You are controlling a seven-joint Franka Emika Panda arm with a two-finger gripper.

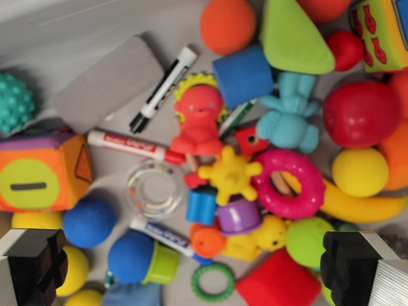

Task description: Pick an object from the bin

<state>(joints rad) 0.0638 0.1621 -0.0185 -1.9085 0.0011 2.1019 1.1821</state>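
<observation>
The wrist view looks straight down into a grey bin full of toys. My gripper is open, its two black fingertips at the bottom corners, one at the left and one at the right. Between them lie a blue ball in a green cup, a green ring, a red block and a marker. Higher up sit a red lion toy, a yellow star piece and a pink ring. Nothing is held.
A grey eraser block and a black marker lie at upper left. A soft orange cube is at left, a teal spiky ball above it. Red and yellow balls crowd the right side.
</observation>
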